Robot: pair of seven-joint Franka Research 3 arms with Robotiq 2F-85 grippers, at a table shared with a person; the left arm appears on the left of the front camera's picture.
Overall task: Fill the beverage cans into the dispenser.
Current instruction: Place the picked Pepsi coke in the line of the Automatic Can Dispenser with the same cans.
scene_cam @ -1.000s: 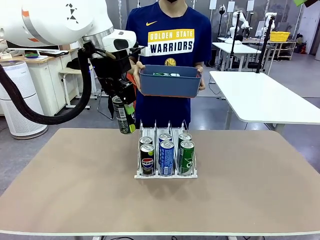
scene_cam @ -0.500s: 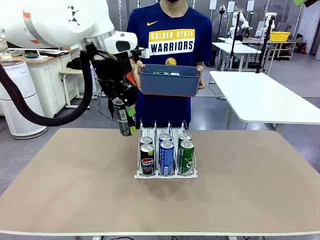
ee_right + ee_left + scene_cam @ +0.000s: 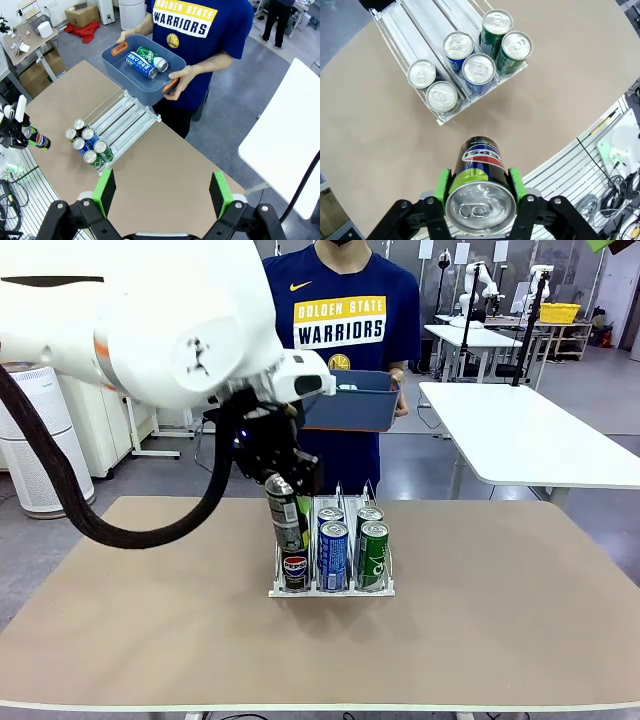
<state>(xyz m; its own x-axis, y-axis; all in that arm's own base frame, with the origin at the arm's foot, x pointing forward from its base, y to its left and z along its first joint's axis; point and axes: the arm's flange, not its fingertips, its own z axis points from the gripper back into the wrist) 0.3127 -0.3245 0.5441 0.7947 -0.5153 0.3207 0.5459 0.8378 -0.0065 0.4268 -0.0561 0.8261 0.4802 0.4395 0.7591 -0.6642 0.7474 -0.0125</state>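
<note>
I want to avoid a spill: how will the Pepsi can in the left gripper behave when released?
The Pepsi can is tall and slim, so it probably tips easily if released tilted. Its glossy round wall looks slippery between the left gripper's pads. On its side, it would likely roll.

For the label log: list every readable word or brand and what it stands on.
"GOLDEN STATE WARRIORS": the person's shirt.
"pepsi", upside down: the dark can in the left end effector.
Print on the dispenser cans and the bin cans: too small to read.
</note>
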